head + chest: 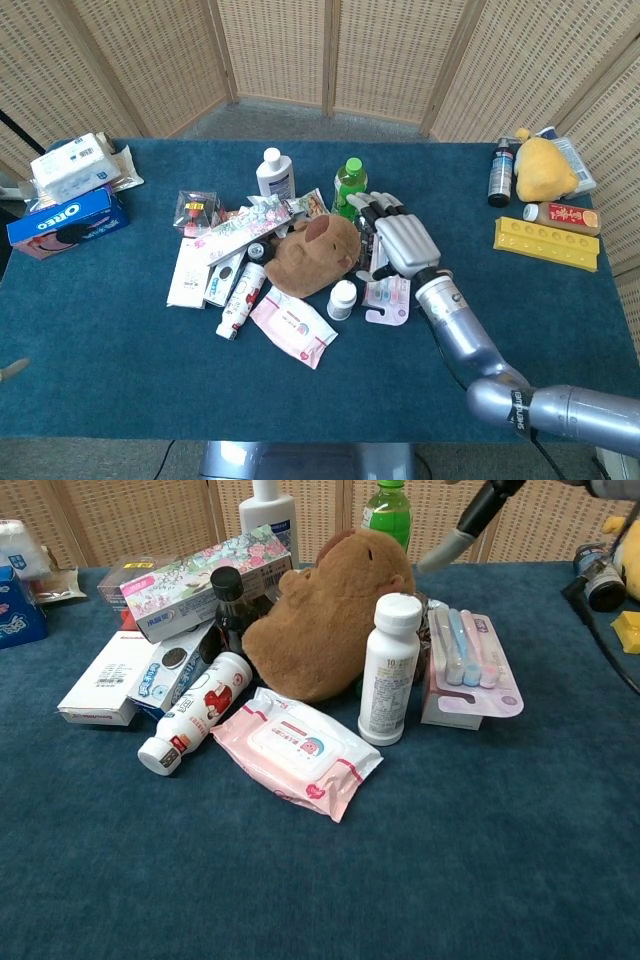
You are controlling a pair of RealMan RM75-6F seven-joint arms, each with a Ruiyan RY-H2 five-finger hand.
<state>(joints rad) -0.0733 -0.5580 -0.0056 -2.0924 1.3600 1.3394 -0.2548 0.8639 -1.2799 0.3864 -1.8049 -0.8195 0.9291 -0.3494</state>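
Observation:
My right hand [398,235] hovers with fingers spread over the pink toothbrush pack [390,296], to the right of the green bottle [350,185] and the brown plush toy [315,255]. It holds nothing. In the chest view only one grey finger [452,542] and a bit of arm show at the top, well above the toothbrush pack [470,660] and the white pill bottle [388,670]. A pink wipes pack [293,327] lies in front of the plush. At the far left edge a small pale tip [12,370] may be my left hand; its state is hidden.
Boxes and small bottles crowd the pile left of the plush, with a white lotion bottle [273,172] behind. An Oreo box [65,222] and tissue pack [70,165] sit far left. A yellow plush [542,165], dark bottle [500,172] and yellow tray [545,243] sit far right.

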